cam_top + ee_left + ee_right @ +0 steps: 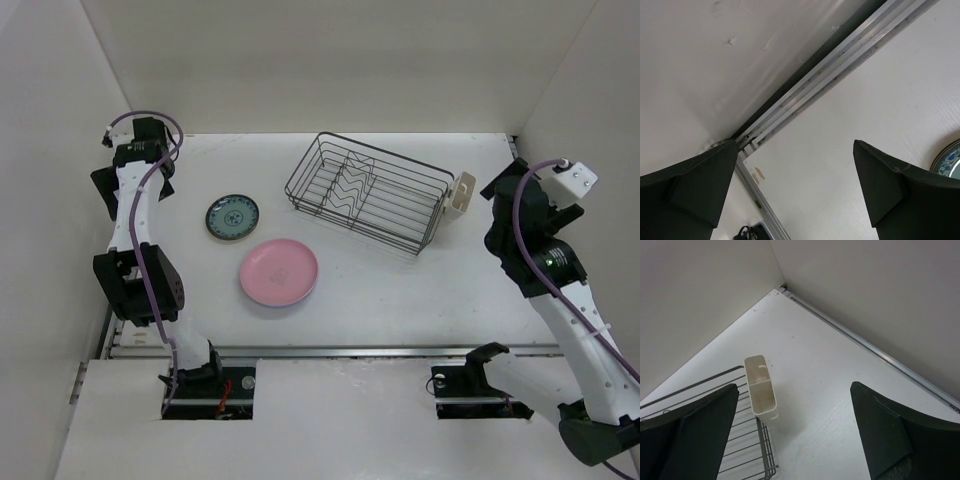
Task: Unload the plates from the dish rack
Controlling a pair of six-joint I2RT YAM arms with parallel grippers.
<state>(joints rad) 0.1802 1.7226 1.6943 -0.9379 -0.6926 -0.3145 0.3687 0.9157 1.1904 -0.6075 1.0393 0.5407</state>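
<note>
Black wedge-shaped fingers [705,185] of the left gripper [795,155] are standing spread wide, holding nothing, by the far left corner of the flat white table [400,290]. Right gripper [794,390] fingers are standing wide apart too, empty, near the right edge, facing a small cream plastic cup [761,387]. That cup is hanging on the right end of the dark wire dish rack [368,192], which is sitting toward the far right corner. No plate is showing inside it. Lying flat left of it are a smooth round pink plate [279,272] and a smaller teal-patterned plate [232,217]. Unloading is looking finished; the next move is likely just keeping the arms clear of the rack.
</note>
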